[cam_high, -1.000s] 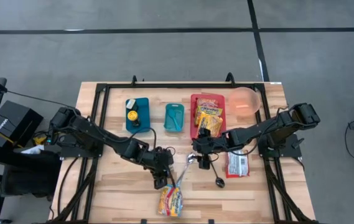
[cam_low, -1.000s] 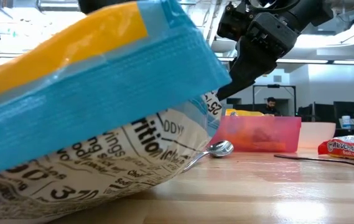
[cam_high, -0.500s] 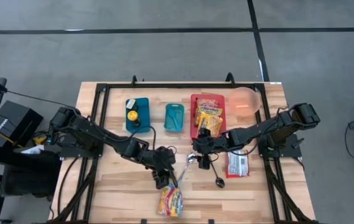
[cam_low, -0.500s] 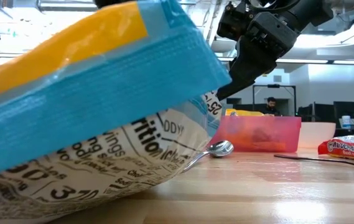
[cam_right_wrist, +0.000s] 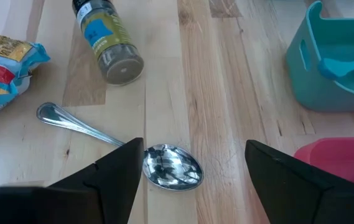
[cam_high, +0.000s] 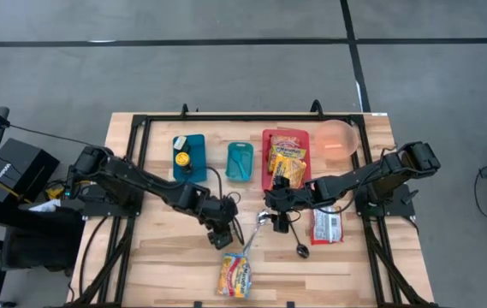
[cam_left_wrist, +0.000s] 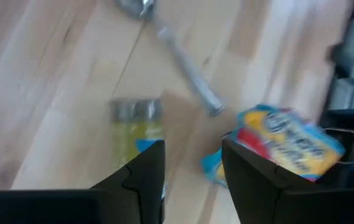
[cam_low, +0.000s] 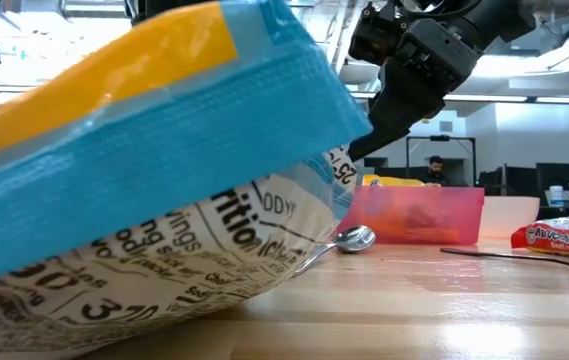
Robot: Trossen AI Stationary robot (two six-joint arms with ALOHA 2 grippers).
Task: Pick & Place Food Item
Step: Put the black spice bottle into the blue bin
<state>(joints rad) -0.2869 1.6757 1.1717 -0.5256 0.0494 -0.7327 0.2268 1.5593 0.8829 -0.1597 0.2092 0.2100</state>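
Beneath the left gripper (cam_left_wrist: 192, 165), whose fingers are parted with nothing between them, a spice jar (cam_left_wrist: 138, 121) is seen lying on the table (cam_high: 166, 257), the snack bag (cam_high: 235, 275) just beyond. Under the right gripper's (cam_right_wrist: 192, 163) wide-spread fingers, a spoon (cam_right_wrist: 164, 165) is seen.

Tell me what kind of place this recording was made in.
Probably a robotics lab or open workspace, not a kitchen. The wooden table stands on a bare grey floor marked with dark lines, and the low view shows a person seated among computer monitors under ceiling lights.
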